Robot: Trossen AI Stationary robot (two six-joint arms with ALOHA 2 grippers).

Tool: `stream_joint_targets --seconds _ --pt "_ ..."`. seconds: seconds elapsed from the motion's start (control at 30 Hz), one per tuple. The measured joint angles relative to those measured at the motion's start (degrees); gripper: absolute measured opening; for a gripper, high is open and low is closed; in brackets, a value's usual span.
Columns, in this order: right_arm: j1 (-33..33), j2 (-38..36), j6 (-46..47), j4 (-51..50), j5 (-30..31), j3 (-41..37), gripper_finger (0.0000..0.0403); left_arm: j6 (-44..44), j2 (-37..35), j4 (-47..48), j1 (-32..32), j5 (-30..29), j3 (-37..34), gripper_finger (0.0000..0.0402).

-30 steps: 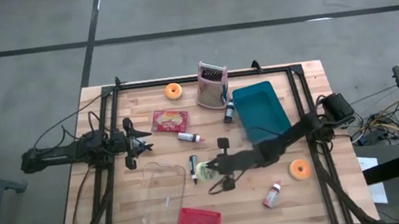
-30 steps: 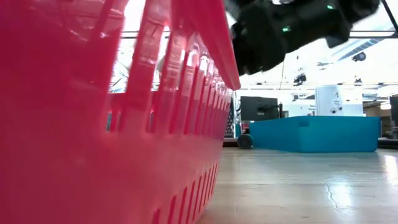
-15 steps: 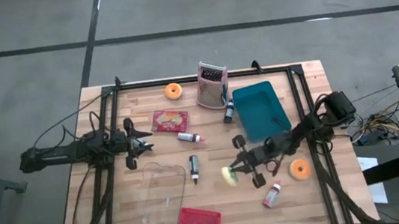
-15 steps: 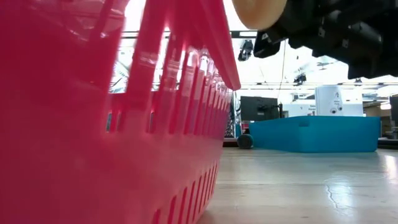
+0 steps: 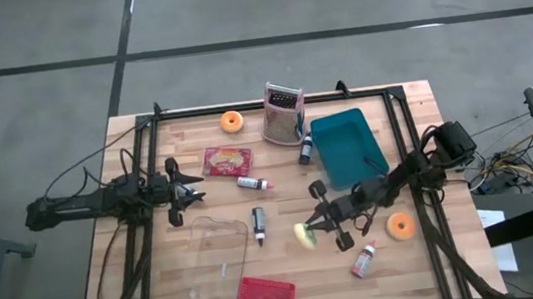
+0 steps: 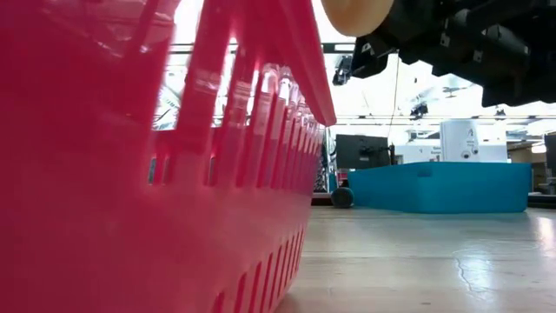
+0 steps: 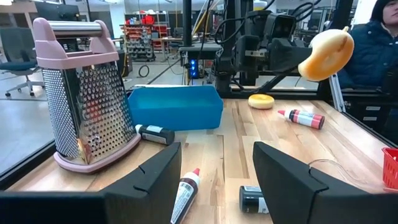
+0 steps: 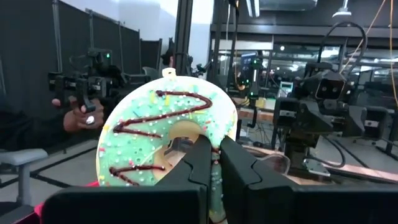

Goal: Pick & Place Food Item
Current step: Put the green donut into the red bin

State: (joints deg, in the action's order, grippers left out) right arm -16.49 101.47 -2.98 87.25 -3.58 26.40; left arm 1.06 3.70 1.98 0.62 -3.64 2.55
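The high view looks straight down on the whole wooden slatted table (image 5: pixel 201 192). The low view sits at table-top height, close against a red slotted plastic basket (image 6: pixel 148 165), facing a teal rectangular plastic bin (image 6: pixel 443 186). The left wrist view looks level across the table; it shares that bin (image 7: pixel 175 107) with both.

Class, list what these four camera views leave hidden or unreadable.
- Low view: red basket blocks the table's left half.
- Low view: held donut cut off by the top edge.
- High view: bottle label too small to read.
- Left wrist view: person cut off at the edge.
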Motion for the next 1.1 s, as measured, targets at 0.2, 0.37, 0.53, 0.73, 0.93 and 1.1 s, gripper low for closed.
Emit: stream_joint_targets --seconds 0.2,0.37,0.53,0.73,0.93,1.1 --pt "0.0 0.0 0.96 -2.81 -3.38 1.85 0.0008 0.0 0.0 0.02 0.0 0.0 0.0 0.0202" --pt "-0.54 0.0 1.73 -14.96 -9.06 7.88 0.0008 0.0 0.0 0.02 0.0 0.01 0.0 0.0202" --pt "-1.93 2.27 -0.26 -25.06 -9.13 16.23 0.0008 -0.06 0.01 0.0 0.0 0.05 0.0 0.0202" --pt "-1.88 5.53 -0.3 -26.75 -2.62 20.72 0.0008 -3.1 1.13 -5.79 -0.03 7.86 -0.23 0.0202" --pt "-1.82 5.51 -5.77 -29.39 18.78 21.29 0.0008 -7.99 5.99 -20.97 -0.05 11.03 -2.19 0.0202" --pt "-1.88 5.51 -13.32 -32.74 33.83 22.54 0.0008 -15.66 12.44 -27.47 -0.07 3.45 -2.19 0.0203"
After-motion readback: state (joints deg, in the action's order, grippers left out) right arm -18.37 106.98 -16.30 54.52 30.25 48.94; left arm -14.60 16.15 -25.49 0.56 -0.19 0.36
